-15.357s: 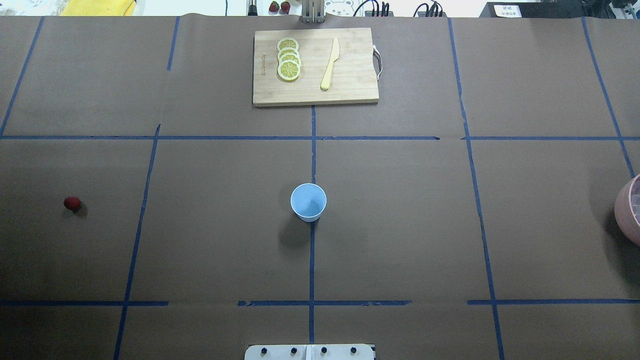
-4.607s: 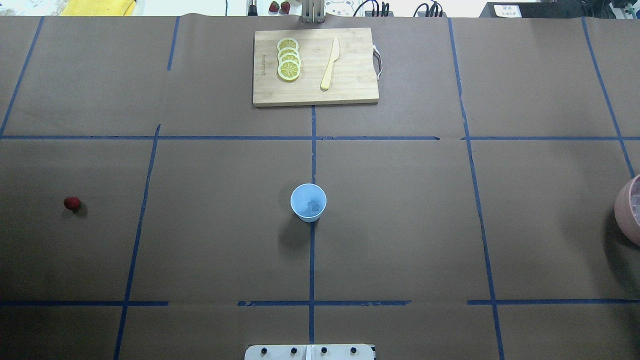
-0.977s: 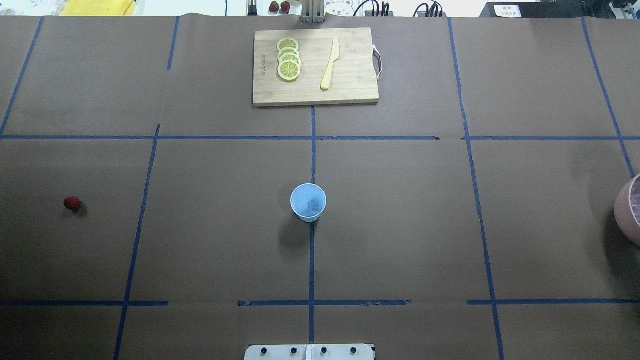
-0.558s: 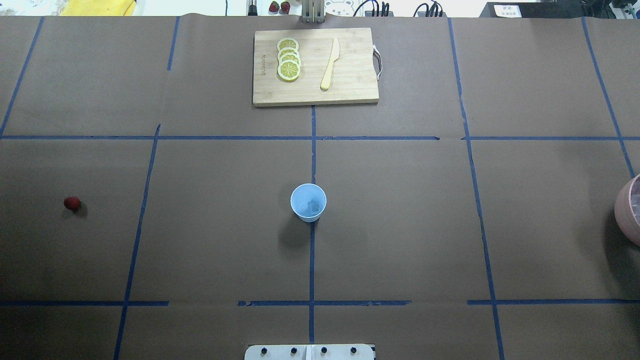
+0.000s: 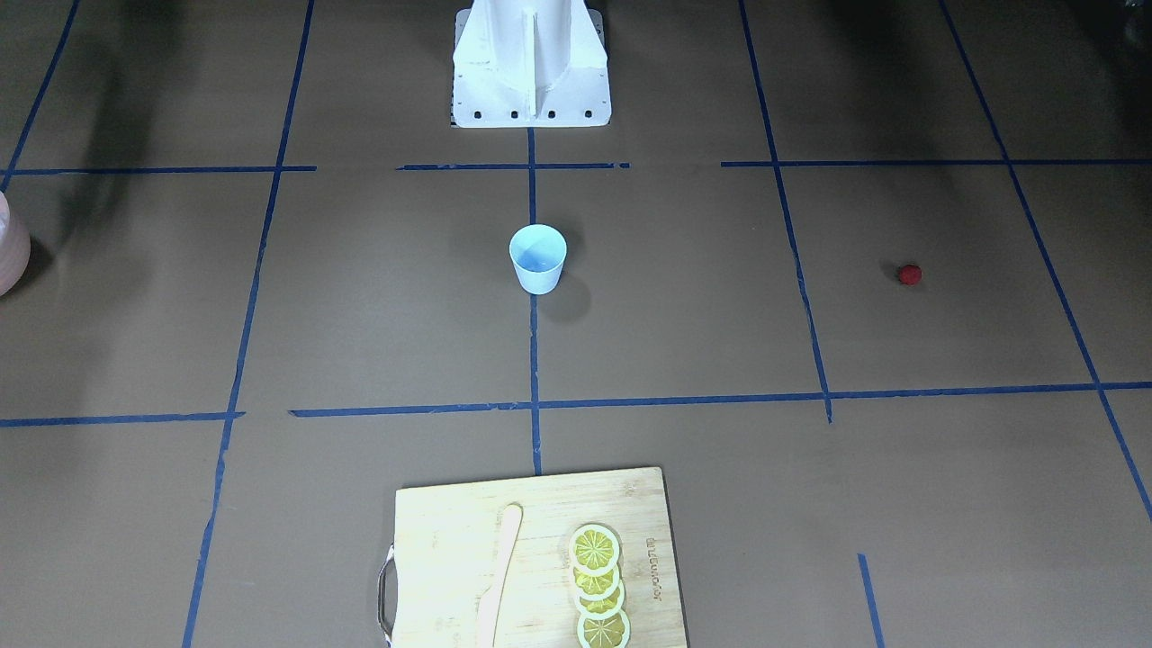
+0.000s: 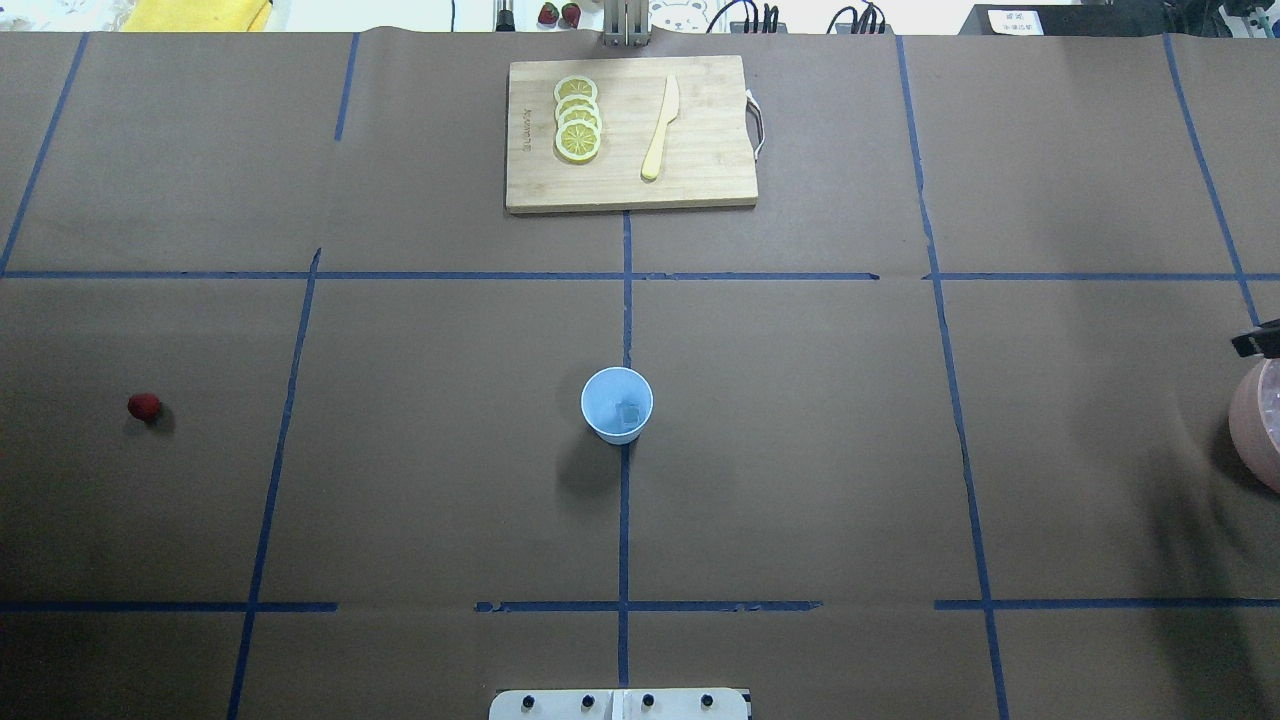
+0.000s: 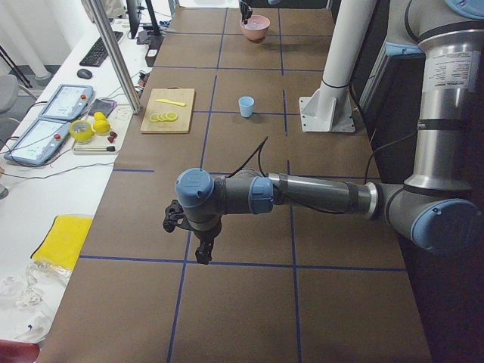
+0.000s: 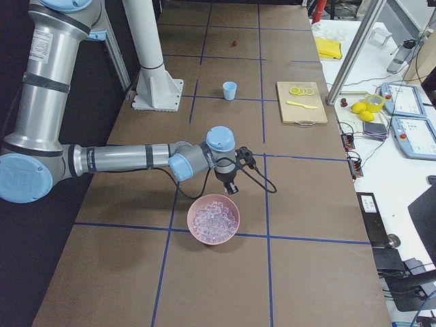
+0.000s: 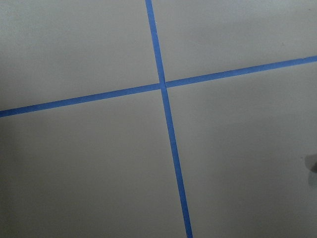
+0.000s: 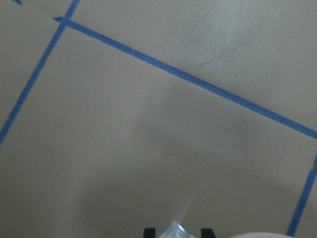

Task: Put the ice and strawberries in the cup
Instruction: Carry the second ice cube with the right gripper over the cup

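Note:
The light blue cup (image 6: 617, 403) stands upright at the table's middle, also in the front view (image 5: 538, 256). One pale ice lump (image 6: 629, 411) lies inside it. The strawberry (image 6: 143, 406) lies alone far to the left. My right gripper (image 10: 178, 232) is shut on a translucent ice lump (image 10: 177, 230); in the right side view it (image 8: 230, 187) hangs just over the far rim of the pink bowl (image 8: 212, 240) full of ice (image 8: 214, 218). My left gripper (image 7: 203, 253) hangs low over bare table, far from the strawberry; I cannot tell if it is open.
A wooden cutting board (image 6: 700, 150) at the far middle holds lemon slices (image 6: 578, 118) and a yellow knife (image 6: 660, 128). The pink bowl (image 6: 1250, 420) sits at the right edge. The white robot base (image 5: 531, 63) stands in front of the cup.
A black part of the right gripper has come into the overhead view at the right edge, above the pink bowl. Much earlier, an ice lump appeared in the cup.

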You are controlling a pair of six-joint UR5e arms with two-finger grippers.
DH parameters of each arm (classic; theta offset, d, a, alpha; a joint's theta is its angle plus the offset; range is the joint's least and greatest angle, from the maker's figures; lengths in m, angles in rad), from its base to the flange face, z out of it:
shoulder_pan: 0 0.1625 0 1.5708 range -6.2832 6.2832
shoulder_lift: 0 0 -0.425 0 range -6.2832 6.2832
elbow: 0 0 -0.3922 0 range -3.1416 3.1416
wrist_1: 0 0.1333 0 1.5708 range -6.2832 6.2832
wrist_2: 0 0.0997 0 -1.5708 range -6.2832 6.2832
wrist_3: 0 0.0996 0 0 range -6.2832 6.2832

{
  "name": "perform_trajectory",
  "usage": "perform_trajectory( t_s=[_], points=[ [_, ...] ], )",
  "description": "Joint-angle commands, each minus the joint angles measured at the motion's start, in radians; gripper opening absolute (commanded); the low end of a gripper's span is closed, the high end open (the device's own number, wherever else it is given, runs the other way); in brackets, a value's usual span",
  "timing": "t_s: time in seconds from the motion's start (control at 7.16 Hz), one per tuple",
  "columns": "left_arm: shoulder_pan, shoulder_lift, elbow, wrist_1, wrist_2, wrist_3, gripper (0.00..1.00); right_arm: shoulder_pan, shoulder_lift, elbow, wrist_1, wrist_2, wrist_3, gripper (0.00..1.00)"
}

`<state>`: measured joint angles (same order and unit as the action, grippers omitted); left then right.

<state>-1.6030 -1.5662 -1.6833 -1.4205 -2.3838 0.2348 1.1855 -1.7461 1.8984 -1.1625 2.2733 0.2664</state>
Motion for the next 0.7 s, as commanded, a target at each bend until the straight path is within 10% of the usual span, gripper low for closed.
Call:
perform_trajectory(
  t_s=[0.0,0.56],
  points=[
    [0.000,0.000,-0.001,0.000,0.001,0.000,1.00,-0.155,0.150,0.010,0.000,-0.024,0.317,0.02],
    [0.000,-0.001,-0.001,0.000,0.000,0.000,1.00,-0.430,0.503,0.014,-0.222,-0.202,0.701,0.02]
  ],
)
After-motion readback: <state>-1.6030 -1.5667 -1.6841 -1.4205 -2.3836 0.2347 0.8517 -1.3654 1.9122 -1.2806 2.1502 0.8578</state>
